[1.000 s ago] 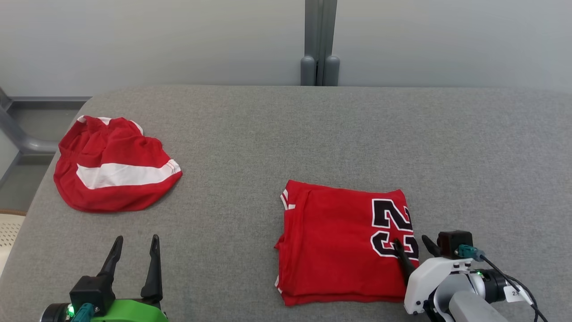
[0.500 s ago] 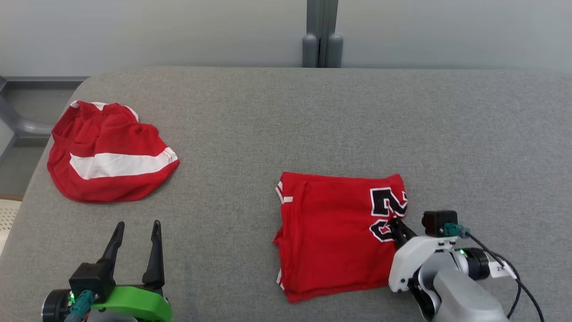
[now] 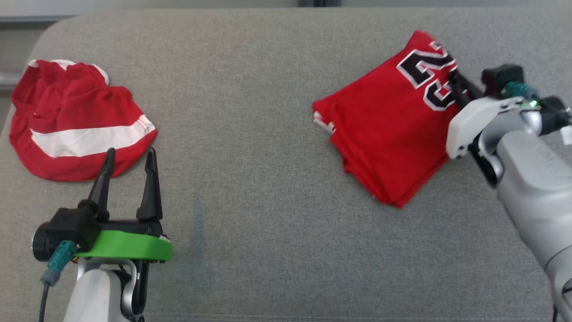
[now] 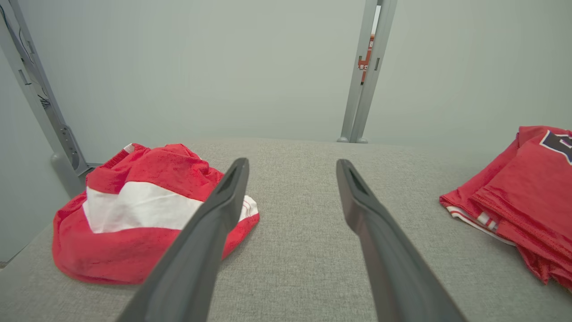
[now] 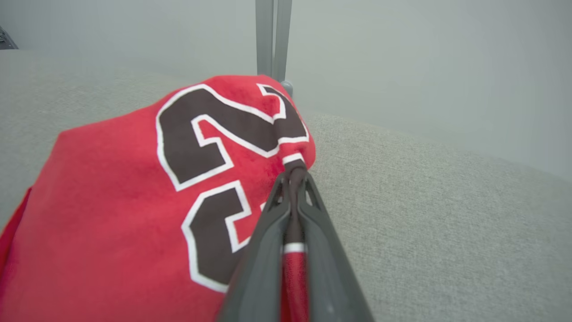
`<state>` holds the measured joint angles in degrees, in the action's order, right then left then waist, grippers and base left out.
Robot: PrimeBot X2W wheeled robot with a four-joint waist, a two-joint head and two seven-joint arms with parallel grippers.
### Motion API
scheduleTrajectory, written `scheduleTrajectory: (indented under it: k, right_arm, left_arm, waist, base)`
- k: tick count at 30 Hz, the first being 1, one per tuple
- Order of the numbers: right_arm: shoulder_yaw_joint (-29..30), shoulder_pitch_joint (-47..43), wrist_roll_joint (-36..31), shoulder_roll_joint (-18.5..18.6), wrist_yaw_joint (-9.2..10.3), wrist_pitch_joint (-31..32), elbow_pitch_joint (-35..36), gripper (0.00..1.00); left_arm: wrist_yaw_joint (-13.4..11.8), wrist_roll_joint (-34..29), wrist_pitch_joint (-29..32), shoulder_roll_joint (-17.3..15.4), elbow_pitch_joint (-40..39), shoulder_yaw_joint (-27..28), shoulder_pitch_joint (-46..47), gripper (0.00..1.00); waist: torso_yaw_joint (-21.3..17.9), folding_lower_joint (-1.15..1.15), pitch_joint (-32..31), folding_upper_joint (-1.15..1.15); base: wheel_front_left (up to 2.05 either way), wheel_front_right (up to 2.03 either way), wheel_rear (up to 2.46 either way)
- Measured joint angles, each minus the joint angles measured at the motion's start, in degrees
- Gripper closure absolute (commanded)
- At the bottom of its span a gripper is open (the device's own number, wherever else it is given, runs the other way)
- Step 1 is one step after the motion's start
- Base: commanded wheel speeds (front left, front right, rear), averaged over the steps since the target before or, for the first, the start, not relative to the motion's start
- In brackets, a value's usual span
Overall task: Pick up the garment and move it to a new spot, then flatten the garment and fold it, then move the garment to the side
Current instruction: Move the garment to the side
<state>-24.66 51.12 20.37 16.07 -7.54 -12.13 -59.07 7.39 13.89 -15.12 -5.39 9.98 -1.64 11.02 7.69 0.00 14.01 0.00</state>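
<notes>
Right side: my right gripper (image 3: 452, 78) has its fingers pressed tight on the numbered edge of the folded red jersey (image 3: 389, 129). The jersey sits askew at the far right of the grey table (image 3: 259, 188), and its near corner points toward me. Left side: my left gripper (image 3: 129, 154) stands spread wide and empty, just near of a crumpled red-and-white garment (image 3: 76, 129).

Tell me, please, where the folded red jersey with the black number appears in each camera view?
Head view: folded red jersey at upper right, its numbered edge clamped in the right pincer.
Left wrist view: at the far right edge.
Right wrist view: across the left and centre.
Shared landmark: the black white-edged number.
</notes>
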Motion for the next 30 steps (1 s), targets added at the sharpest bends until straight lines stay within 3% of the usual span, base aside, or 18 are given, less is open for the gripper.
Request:
scheduleTrajectory:
  k: [10,17,24,30]
  right_arm:
    - [3.4,11.2,-2.2,11.5,0.00,1.1,2.5,1.00]
    - [5.7,14.2,-3.1,18.7,0.00,3.6,6.0,1.00]
    - [6.7,15.4,-3.4,22.1,0.00,7.2,10.1,1.00]
    - [6.8,17.9,-4.9,22.6,0.00,10.2,11.1,1.00]
  left_arm:
    - [0.0,0.6,0.0,-4.5,-5.1,-0.9,5.6,0.00]
    - [0.0,0.6,0.0,-7.8,-7.4,-0.7,5.9,0.00]
    - [0.0,0.6,0.0,-9.0,-9.6,-0.7,5.0,0.00]
    - [0.0,0.6,0.0,-9.6,-10.3,-1.1,4.9,0.00]
  waist:
    - [-4.2,0.01,11.6,0.00]
    - [-10.0,0.01,16.4,0.00]
    - [-14.3,0.00,19.1,0.00]
    - [-15.1,0.00,20.6,0.00]
  base:
    - [0.00,0.00,0.00]
    - [0.00,0.00,0.00]
    - [0.00,0.00,0.00]
    - [0.00,0.00,0.00]
